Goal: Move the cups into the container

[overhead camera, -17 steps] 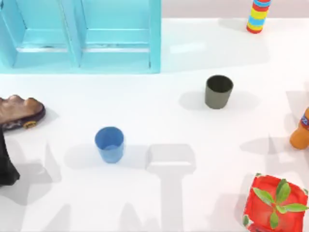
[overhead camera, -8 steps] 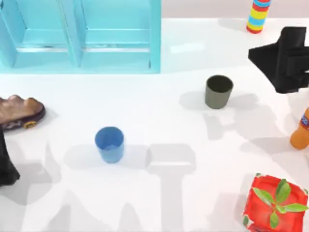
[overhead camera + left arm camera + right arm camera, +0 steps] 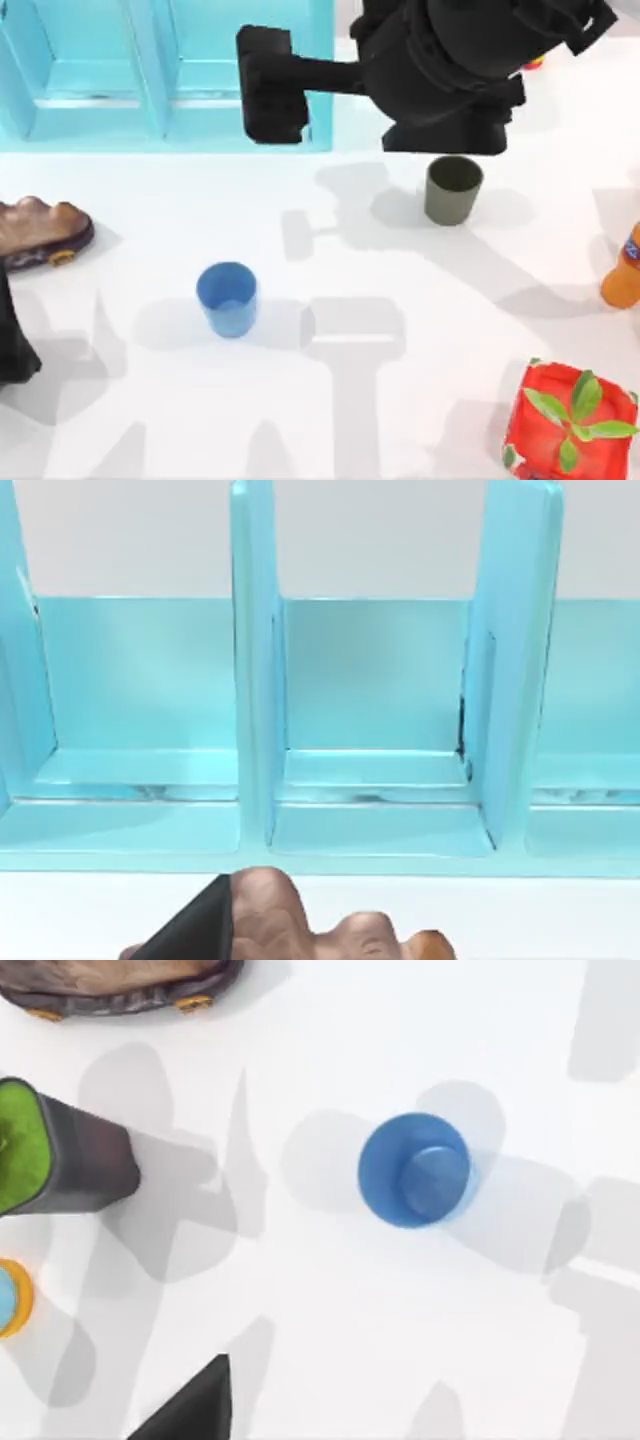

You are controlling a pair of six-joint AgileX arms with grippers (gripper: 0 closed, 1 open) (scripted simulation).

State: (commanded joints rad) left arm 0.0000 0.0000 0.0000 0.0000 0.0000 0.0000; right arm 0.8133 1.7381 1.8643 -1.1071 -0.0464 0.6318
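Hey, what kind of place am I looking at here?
Likely a simulated robot test table, not a real room: a plain white table, a turquoise container, and props such as a blue cup and a potted plant.

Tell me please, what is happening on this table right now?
The right arm reaches in over the far side of the table, above the olive-grey cup, and holds nothing. That cup and the blue cup both stand upright on the table, outside the light blue container. The left arm is parked at the left edge, beside a brown shoe. No cup is in the container yet.
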